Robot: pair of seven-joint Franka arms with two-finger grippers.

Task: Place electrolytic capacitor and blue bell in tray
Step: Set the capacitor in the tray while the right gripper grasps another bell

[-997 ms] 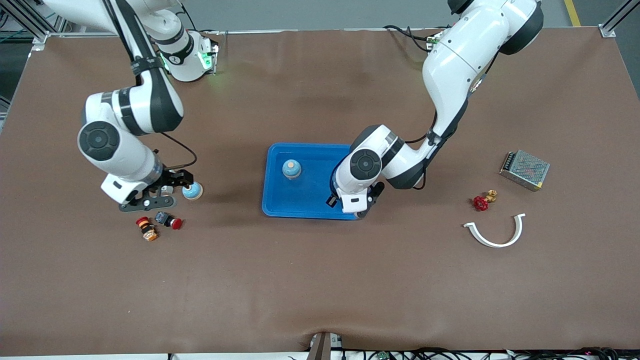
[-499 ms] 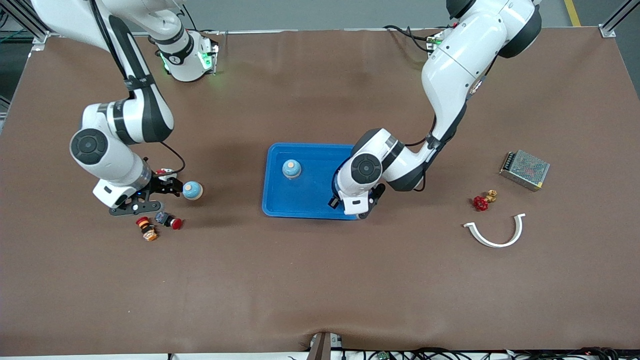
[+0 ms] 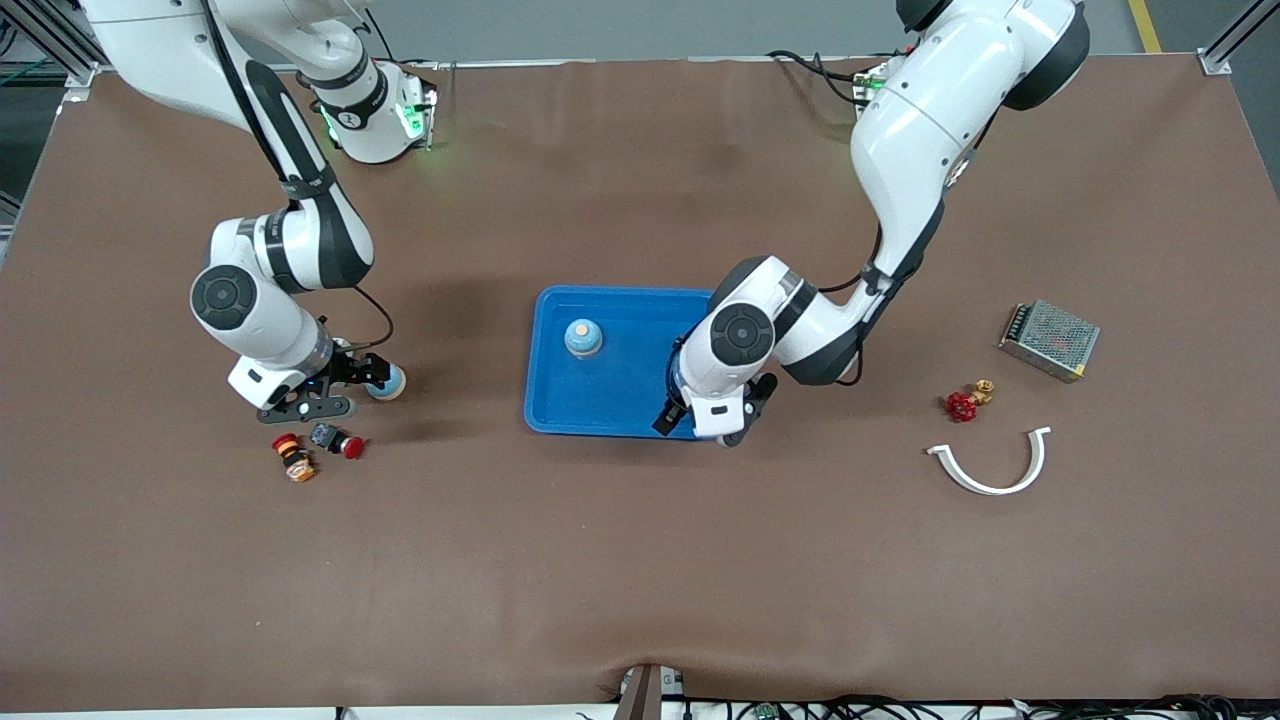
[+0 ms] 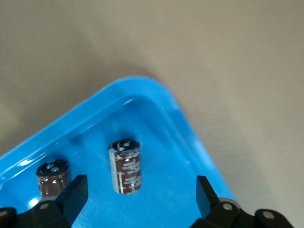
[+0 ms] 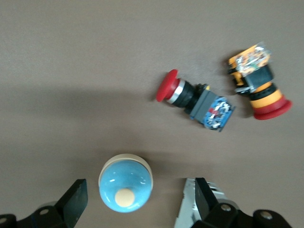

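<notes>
My right gripper [image 5: 135, 202] has its jaws spread wide either side of the blue bell [image 5: 126, 188], gripping nothing. The bell sits on the table toward the right arm's end, well apart from the tray [image 3: 560, 412]. I judge it light, hard and slick-domed, so I'd pinch low across its widest band. My left gripper [image 4: 140, 194] is also wide open over the tray corner, the electrolytic capacitor [image 4: 125, 166] lying free in the tray beneath, another capacitor [image 4: 52, 176] beside it. A second bell [image 3: 583, 338] already stands there.
</notes>
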